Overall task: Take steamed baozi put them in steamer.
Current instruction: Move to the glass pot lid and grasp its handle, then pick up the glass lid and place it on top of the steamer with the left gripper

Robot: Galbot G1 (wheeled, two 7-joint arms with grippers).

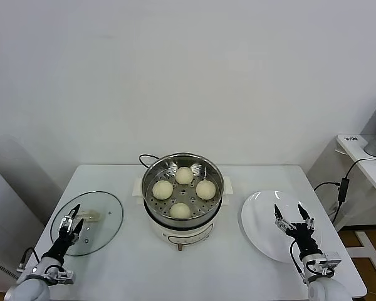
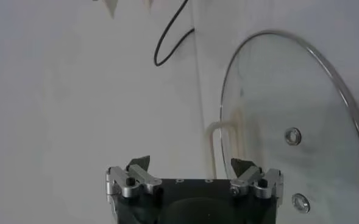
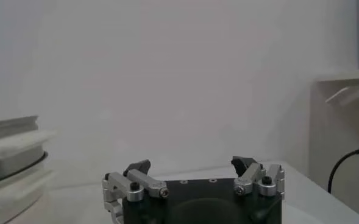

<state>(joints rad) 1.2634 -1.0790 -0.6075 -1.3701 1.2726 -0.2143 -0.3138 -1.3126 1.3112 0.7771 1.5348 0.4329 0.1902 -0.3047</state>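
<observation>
Fingers (image 1: pixel 78 226) spread wide and empty on the left gripper (image 1: pixel 73 219), poised over the near edge of the glass lid (image 1: pixel 106 216) lying flat on the desk (image 1: pixel 232 263). Over on the other side, the right gripper (image 1: pixel 292 217) is spread apart too, holding nothing, above the white plate (image 1: pixel 257 216). Between them sits the steamer (image 1: pixel 182 195), and all four steamed baozi (image 1: pixel 180 211) are inside on its perforated tray.
</observation>
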